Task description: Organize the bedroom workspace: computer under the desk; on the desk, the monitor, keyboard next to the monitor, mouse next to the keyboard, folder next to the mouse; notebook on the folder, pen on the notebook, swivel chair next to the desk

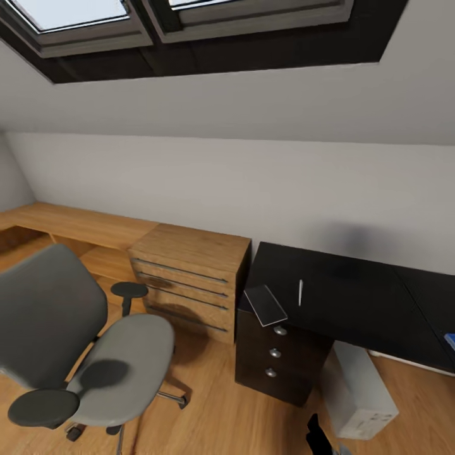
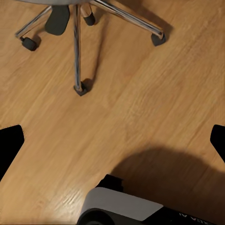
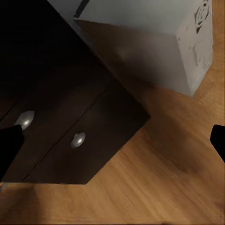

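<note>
Both grippers are seen spread wide, nothing held: left gripper [image 2: 112, 140] over bare floor nr the swivel chair [image 1: 82, 341], right gripper [image 3: 112, 140] by the desk [image 1: 341, 284] pedestal & computer [image 1: 360, 392]. Notebook [image 1: 266, 304] and pen [image 1: 300, 292] lie on the desk, close but apart; folder [image 1: 450, 341] is just glimpsed at the far desk edge. Stacking is prob. next: notebook best approached squarely, w/ the overhanging corner used for grip.

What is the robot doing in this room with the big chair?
It is holding nothing right now; both grippers are open above the wood floor. The grey swivel chair stands apart from the black desk, in front of a light-wood drawer chest. A small dark-grey notebook and a thin white pen lie side by side on the desk. The pale computer tower stands under it.
</note>
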`<state>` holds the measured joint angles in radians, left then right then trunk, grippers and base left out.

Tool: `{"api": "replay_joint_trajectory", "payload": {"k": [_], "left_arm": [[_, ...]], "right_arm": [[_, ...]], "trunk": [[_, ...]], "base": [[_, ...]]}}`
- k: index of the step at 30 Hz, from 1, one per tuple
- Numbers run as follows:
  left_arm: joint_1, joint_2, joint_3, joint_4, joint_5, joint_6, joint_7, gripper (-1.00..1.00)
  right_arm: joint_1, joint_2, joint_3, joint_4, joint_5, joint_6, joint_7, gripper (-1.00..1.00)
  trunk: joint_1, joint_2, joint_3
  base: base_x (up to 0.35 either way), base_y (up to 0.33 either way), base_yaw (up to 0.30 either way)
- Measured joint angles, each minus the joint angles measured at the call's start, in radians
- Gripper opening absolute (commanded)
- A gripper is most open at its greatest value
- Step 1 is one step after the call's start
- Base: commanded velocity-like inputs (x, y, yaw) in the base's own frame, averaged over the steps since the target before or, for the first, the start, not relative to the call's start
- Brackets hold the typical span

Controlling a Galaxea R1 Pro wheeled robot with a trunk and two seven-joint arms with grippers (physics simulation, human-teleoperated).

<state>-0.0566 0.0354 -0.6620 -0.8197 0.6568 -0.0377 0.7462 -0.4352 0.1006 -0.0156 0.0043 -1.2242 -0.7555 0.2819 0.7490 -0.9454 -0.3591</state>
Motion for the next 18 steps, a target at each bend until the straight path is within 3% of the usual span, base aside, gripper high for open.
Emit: {"api": "replay_joint_trajectory", "payload": {"k": [2, 6, 14, 18], "left_arm": [[0.0, 0.0, 0.0, 0.0, -0.001, 0.0, 0.0, 1.0], [0.0, -0.001, -0.002, -0.002, -0.005, -0.013, 0.004, 1.0], [0.0, -0.014, -0.023, -0.003, -0.006, -0.153, 0.006, 1.0], [0.0, -0.016, -0.027, -0.003, -0.006, -0.174, 0.006, 1.0]], "right_arm": [[0.0, 0.0, 0.035, 0.001, 0.034, 0.0, -0.007, 1.0], [0.0, -0.001, 0.075, 0.0, 0.061, 0.001, -0.039, 1.0], [0.0, 0.0, 0.092, -0.003, 0.072, 0.002, -0.06, 1.0], [0.0, 0.0, 0.095, -0.003, 0.073, 0.002, -0.062, 1.0]], "trunk": [[0.0, 0.0, 0.0], [0.0, 0.0, 0.0], [0.0, 0.0, -0.006], [0.0, 0.0, -0.01]], "base": [[0.0, 0.0, 0.284], [0.0, 0.0, 0.281], [0.0, 0.0, 0.24], [0.0, 0.0, 0.213]]}}
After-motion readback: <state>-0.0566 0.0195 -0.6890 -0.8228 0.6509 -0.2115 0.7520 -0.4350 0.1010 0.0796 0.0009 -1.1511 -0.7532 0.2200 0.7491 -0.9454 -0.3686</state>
